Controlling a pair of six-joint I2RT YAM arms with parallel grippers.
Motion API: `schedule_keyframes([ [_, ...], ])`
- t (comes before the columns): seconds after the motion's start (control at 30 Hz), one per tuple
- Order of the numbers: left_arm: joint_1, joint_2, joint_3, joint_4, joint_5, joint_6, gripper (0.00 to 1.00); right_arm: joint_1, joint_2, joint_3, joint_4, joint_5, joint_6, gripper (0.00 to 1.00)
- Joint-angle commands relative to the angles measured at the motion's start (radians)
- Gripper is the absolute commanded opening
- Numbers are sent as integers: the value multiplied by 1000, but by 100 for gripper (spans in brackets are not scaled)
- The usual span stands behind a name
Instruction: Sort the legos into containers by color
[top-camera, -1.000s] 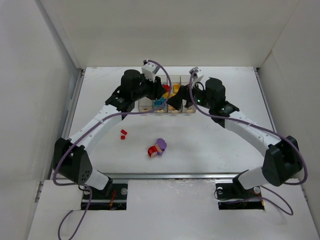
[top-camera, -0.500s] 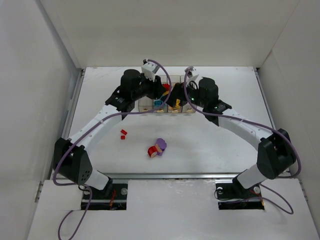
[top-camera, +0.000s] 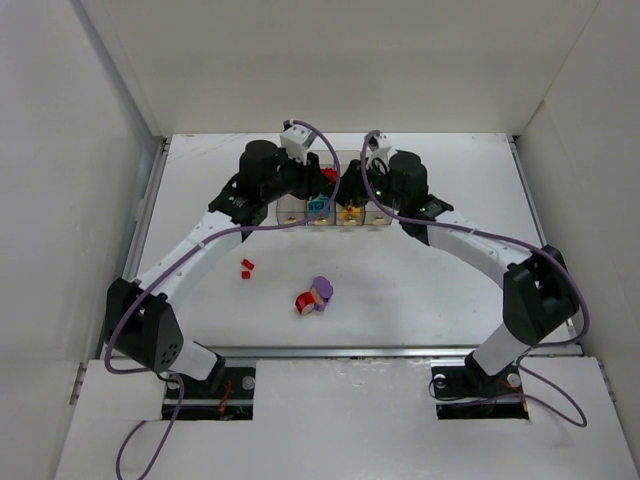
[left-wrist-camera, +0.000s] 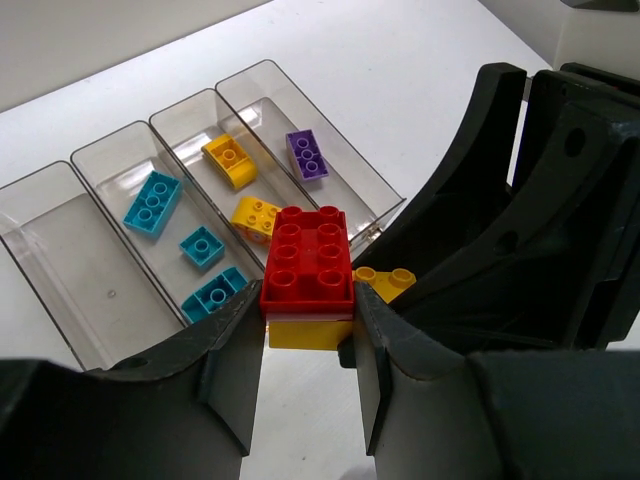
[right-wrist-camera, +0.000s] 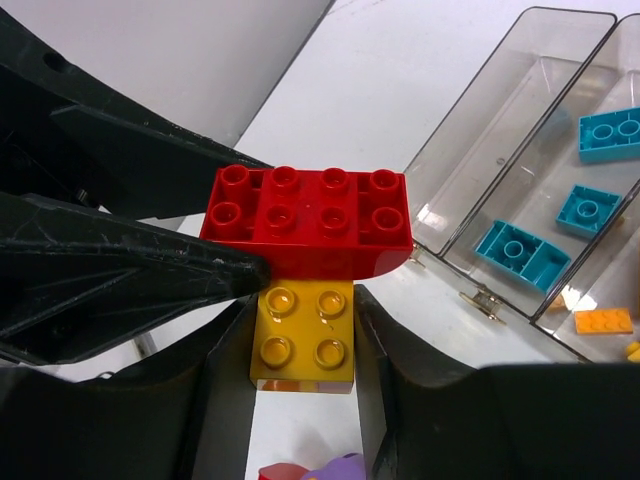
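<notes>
A red brick (left-wrist-camera: 308, 255) stacked on a yellow brick (left-wrist-camera: 305, 333) hangs above the table just in front of the containers (left-wrist-camera: 60, 260). My left gripper (left-wrist-camera: 308, 320) is shut on the red brick (right-wrist-camera: 310, 225). My right gripper (right-wrist-camera: 303, 340) comes from the opposite side, and its fingers press both sides of the yellow brick (right-wrist-camera: 303, 335). From above, both grippers (top-camera: 322, 180) (top-camera: 352, 190) meet over the row of containers (top-camera: 335, 205). One bin holds teal legos (left-wrist-camera: 150, 200), one yellow (left-wrist-camera: 230, 160), one purple (left-wrist-camera: 307, 155), and the end bin has nothing in it.
A red and purple clump (top-camera: 315, 296) lies mid-table in front of the bins. A small red piece (top-camera: 247, 267) lies to its left. White walls enclose the table on three sides.
My right gripper has moved left to the held clump and its jaws have come together on the yellow brick. The left arm has kept still with the red brick.
</notes>
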Motion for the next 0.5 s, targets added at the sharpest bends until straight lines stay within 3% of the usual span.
schedule_keyframes([
  [0.0, -1, -55, -13, 42, 2, -4, 0, 7, -7, 48, 68, -9, 12, 0],
  [0.47, -1, -26, 26, 137, -101, -15, 0, 76, 33, 11, -6, -15, -36, 0],
])
